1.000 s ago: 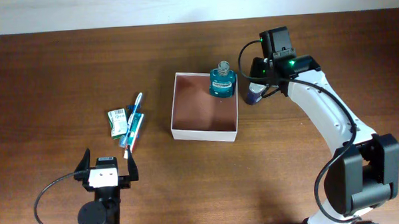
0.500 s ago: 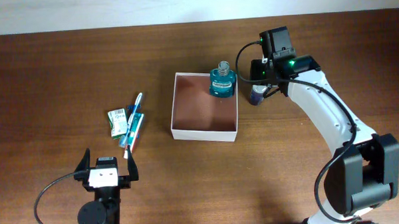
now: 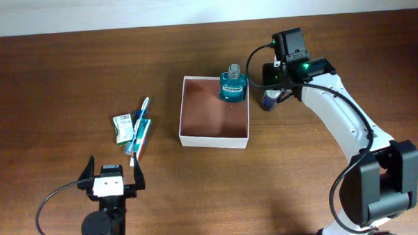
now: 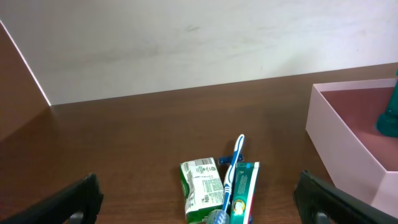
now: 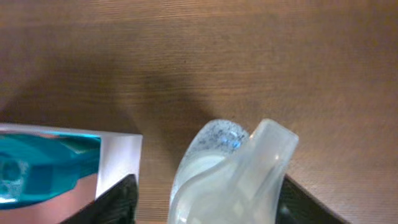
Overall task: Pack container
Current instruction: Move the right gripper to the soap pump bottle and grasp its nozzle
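The container (image 3: pixel 214 135) is a square white-walled box with a reddish-brown inside, at the table's middle. A teal bottle (image 3: pixel 231 84) stands in its back right corner. Just right of the box, my right gripper (image 3: pixel 269 94) hangs over a small purple bottle with a white cap (image 3: pixel 267 100) on the table. In the right wrist view that purple bottle (image 5: pixel 230 168) sits between my fingers (image 5: pixel 115 202), with a gap of bare wood on its left side, so the jaws stand open around it. My left gripper (image 3: pixel 113 178) rests open at the front left, holding nothing.
Left of the box lie a green soap packet (image 3: pixel 123 127), a toothbrush (image 3: pixel 139 127) and a toothpaste carton (image 3: pixel 141 137). The left wrist view shows the soap packet (image 4: pixel 202 186), the toothbrush (image 4: pixel 232 163) and the container's pink-white wall (image 4: pixel 339 140).
The purple bottle under my right gripper has shifted slightly to the right. The left arm and the other items have not moved.
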